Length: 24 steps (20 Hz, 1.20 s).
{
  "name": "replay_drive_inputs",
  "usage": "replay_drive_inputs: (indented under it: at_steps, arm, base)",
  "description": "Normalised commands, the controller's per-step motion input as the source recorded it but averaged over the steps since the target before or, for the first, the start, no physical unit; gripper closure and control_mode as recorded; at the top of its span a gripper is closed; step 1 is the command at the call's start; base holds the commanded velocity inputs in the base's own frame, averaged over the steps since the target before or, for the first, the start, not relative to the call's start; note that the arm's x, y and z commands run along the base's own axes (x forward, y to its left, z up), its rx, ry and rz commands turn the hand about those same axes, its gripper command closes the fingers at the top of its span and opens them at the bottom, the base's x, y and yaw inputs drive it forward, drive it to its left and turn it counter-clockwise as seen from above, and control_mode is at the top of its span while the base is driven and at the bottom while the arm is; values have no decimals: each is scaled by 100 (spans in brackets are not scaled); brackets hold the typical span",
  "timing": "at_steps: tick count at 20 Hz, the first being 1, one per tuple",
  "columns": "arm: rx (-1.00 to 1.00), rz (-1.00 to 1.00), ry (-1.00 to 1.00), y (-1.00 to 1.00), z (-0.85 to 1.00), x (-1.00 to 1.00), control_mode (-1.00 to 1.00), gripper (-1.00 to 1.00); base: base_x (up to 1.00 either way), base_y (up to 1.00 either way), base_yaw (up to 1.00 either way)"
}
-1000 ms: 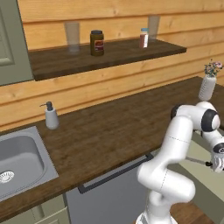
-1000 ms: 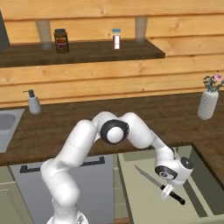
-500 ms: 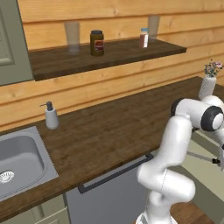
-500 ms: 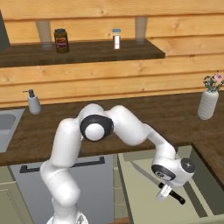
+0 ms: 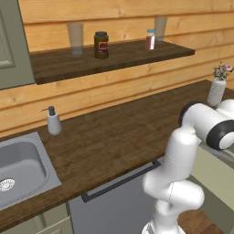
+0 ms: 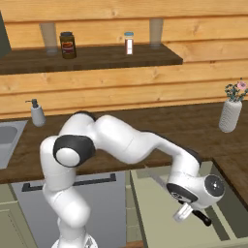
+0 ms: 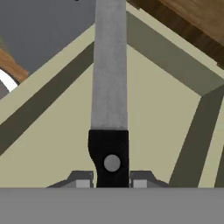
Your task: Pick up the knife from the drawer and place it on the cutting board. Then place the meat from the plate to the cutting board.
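Gripper [image 7: 111, 181] is now clamped narrow on the knife [image 7: 109, 87] — the two finger tips [image 7: 82, 180] sit tight against either side of the black handle at bottom centre of the hand view, blade running straight up the frame. A second ago the jaws were already closed on it, so the grasp looks made.

Knife is held up off the pale floor of the open drawer [image 7: 52, 144]. In the right base view the gripper [image 6: 186, 213] is low in the drawer [image 6: 160, 203] at lower right, with the blade poking out up-left of the hand and the handle tip down-right. The arm's elbow has swung over the last second, while the hand has risen with the knife.

In the left base view the arm fills the lower right and a strip of the drawer [image 5: 215, 176] shows behind it.

What it means: the pick half of step one is already into the lift. The rest of it needs a clean vertical pull — the blade is long and the drawer walls are near, so it could catch on the way out. Meat not started.
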Motion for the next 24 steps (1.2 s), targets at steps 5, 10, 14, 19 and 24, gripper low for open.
replay_drive_inputs:
  at_steps: [5, 10, 14, 19, 24]
  arm:
    - [-2, -11, -23, 65, 100, 7, -100, 100]
    - [-4, -6, -12, 100, 100, 32, -100, 100]
    - [-9, -4, 0, 100, 97, 44, -100, 100]
    - [-13, -4, 6, 100, 69, 58, -100, 100]
    - [-7, 0, 14, 49, 8, 43, 100, 100]
  base:
    - [0, 0, 0]
    - [0, 0, 0]
    - [0, 0, 0]
    - [0, 0, 0]
    - [4, 18, -1]
